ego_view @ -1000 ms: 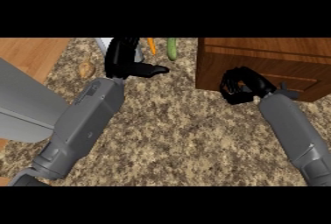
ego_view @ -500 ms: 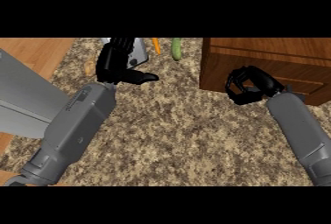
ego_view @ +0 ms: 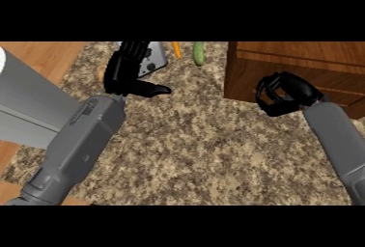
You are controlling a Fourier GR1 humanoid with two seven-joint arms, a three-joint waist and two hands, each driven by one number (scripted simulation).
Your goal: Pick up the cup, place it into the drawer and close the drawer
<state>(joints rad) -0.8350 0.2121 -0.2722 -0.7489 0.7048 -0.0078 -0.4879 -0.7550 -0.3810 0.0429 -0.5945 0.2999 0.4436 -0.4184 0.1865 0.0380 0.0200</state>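
As seen from the head view, the speckled tabletop (ego_view: 206, 154) fills most of the frame. Wooden drawer unit (ego_view: 299, 65) sits at the far right corner, dark front facing me. Grey slab (ego_view: 28, 103) runs along the left edge, cannot tell what it is. Left hand (ego_view: 128, 72) near the far edge, fingers straight and pointing away, thumb stuck out to the right, holding nothing. Right hand (ego_view: 285, 94) up against the drawer unit front, fingers curled round nothing; cannot tell where the cup is. Silver-grey object (ego_view: 153, 58) partly under the left hand at the far edge. Green vegetable (ego_view: 199, 53) and thin orange one (ego_view: 176, 49) lie beside it. Judgement: a cup is stiff, light, maybe slick, best taken round the wall. No labels or writing readable.
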